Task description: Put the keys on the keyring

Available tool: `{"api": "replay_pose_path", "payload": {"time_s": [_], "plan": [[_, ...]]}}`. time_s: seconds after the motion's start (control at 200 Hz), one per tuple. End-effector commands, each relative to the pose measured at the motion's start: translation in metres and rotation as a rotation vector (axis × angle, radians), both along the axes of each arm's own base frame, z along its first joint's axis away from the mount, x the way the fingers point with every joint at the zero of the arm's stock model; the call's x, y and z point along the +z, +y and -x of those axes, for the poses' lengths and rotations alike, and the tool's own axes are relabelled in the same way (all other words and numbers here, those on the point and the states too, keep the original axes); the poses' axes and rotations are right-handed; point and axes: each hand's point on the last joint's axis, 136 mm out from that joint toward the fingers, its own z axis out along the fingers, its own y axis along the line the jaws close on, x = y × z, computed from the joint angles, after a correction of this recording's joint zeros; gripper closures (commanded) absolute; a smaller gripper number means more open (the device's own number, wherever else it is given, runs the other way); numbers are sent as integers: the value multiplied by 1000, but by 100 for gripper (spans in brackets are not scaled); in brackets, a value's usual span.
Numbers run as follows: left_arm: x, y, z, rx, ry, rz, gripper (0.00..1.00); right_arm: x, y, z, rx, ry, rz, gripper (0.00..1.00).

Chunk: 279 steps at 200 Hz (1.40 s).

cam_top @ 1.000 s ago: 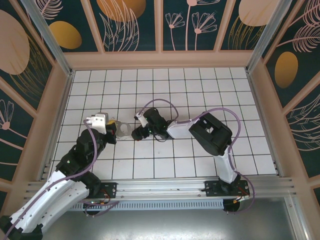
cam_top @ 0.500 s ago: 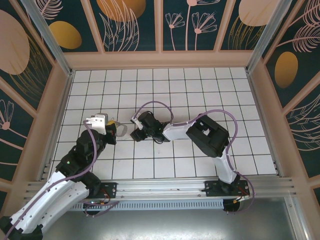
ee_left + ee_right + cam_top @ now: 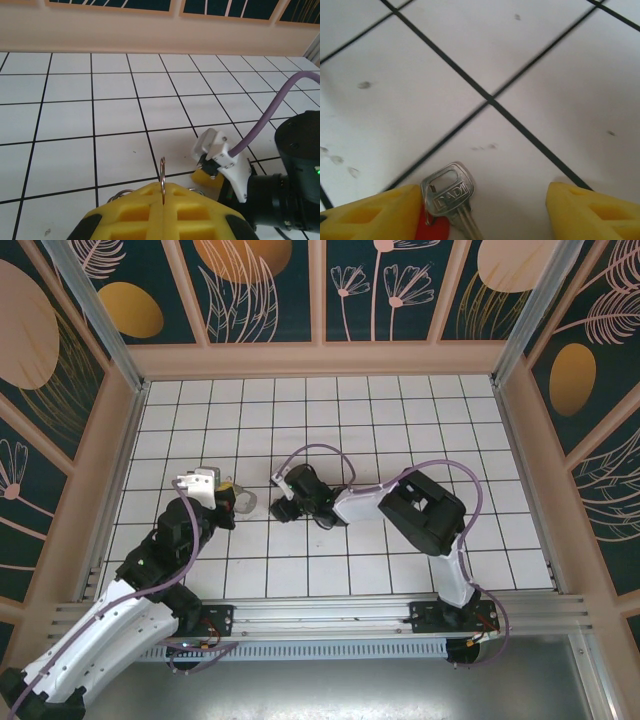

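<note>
The ring (image 3: 162, 172) was held upright, clamped between the shut pads of the left gripper (image 3: 162, 189). The key (image 3: 447, 192) was seen lying flat on the floor (image 3: 530, 60) near the ring, between the parted fingers of the right gripper (image 3: 485, 195), which held nothing. It lay hard against one finger (image 3: 375, 212). The gripper should be centred over the key's shaft before being closed, so that the hole is left free for the ring.
</note>
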Motion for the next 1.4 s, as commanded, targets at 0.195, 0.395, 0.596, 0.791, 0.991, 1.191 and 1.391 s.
{"api": "replay_pose_path", "payload": {"time_s": [0.195, 0.395, 0.596, 0.791, 0.991, 1.191, 1.391], "plan": [[14, -4, -5, -8, -54, 15, 100, -9, -70, -9, -144, 41, 103, 39], [12, -9, -8, -23, -44, 16, 100, 14, -66, -6, -123, 54, 49, 38], [8, -12, -8, -41, -34, 11, 100, 43, -61, 2, -67, 180, -95, 38], [5, -16, -8, -61, -28, 5, 100, 48, -59, 9, -22, 287, -135, 47], [2, -20, -7, -82, -29, 6, 100, 39, -56, 12, 5, 322, -94, 52], [3, -21, -7, -91, -32, 10, 100, 32, -51, 3, 6, 312, -69, 55], [4, -22, -6, -96, -36, 13, 100, 23, -49, -7, 1, 291, -19, 61]]}}
